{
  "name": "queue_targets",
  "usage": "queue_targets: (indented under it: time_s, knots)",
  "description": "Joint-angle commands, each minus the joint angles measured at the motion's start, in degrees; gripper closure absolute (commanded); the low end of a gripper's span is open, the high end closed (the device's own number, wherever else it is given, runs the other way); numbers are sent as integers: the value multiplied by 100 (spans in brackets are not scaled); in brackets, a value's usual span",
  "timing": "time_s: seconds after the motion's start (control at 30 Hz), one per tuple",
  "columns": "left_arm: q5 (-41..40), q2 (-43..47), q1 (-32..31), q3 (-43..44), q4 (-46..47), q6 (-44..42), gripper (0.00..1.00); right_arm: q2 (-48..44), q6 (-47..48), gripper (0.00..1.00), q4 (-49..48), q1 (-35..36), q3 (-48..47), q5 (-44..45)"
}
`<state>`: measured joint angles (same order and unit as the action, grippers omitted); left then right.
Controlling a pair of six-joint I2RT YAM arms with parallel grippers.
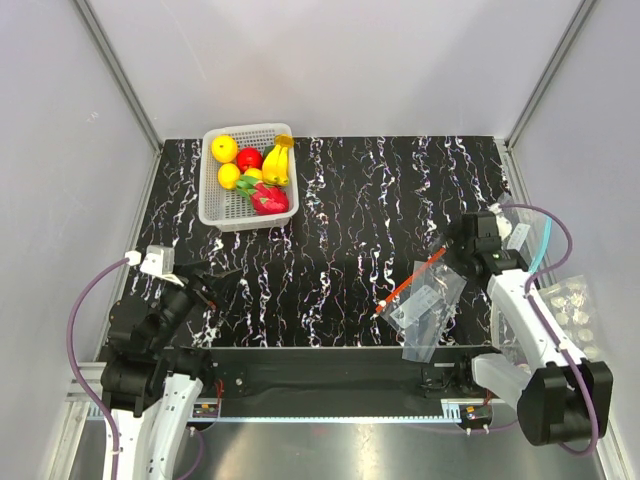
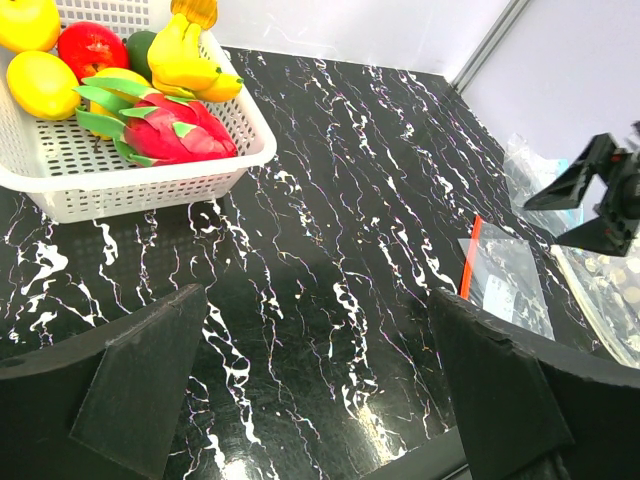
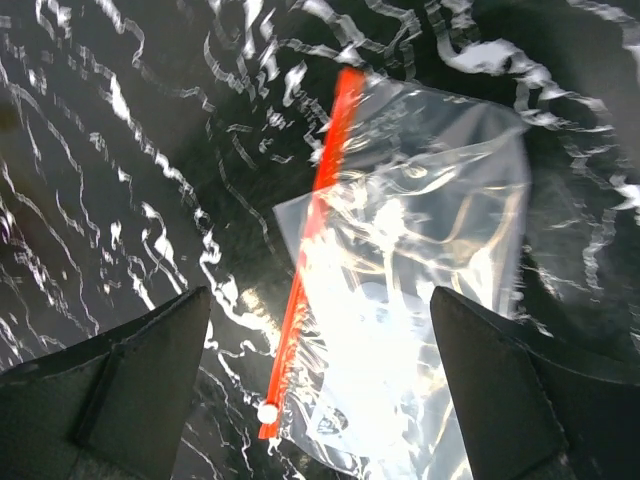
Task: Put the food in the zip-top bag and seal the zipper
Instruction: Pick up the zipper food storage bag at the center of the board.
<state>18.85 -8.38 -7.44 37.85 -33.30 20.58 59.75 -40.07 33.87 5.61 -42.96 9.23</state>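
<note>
Two arms share one black marbled table [image 1: 350,210], and both our hands are spread wide with nothing in them. The white mesh basket [image 1: 240,221] sits at the far left, and all the food is in it. Near right, the zip-top bag [image 1: 430,305] lies flat on the tabletop, well apart from the basket. Our right gripper [image 3: 318,340] hangs over the bag without pinching it. Our left gripper [image 2: 320,390] is raised high at the near left, facing the basket.

Inside the basket we've got the banana bunch [image 1: 277,163] against the right wall, the dragon fruit [image 1: 268,198] on the near side, and the round yellow fruits [image 1: 224,148] on the left. The red-orange zipper [image 3: 315,240] runs along the bag's left edge, with its white slider [image 3: 267,411] at the near end.
</note>
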Motion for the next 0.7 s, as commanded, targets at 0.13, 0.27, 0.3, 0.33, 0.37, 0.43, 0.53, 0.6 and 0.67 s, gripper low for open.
queue_targets:
  time_s: [0.13,0.27,0.3,0.33,0.37,0.43,0.53,0.6,0.67]
  knots:
    - [110,-85,-3,4,236,16,1,661,-79,4,-899,748,314,-405]
    - [93,-58,-12,4,236,16,1,872,-185,4,-1014,942,411,-300]
    - [101,-50,-3,4,227,25,1,898,-194,6,-1031,968,455,-239]
    - [110,-49,-3,12,227,25,1,925,-185,7,-1023,1047,481,-186]
    - [110,-41,-3,4,236,25,1,986,-202,8,-1022,1083,499,-133]
    - [110,-41,-12,3,236,25,1,1082,-229,9,-1066,1162,560,-71]
    - [119,-41,-3,-5,236,25,1,1407,-246,10,-1067,1250,517,52]
    - [119,-23,-3,-5,236,16,1,1697,-264,10,-1031,1346,429,192]
    - [119,-14,-3,-5,236,25,1,1970,-238,11,-979,1425,341,280]
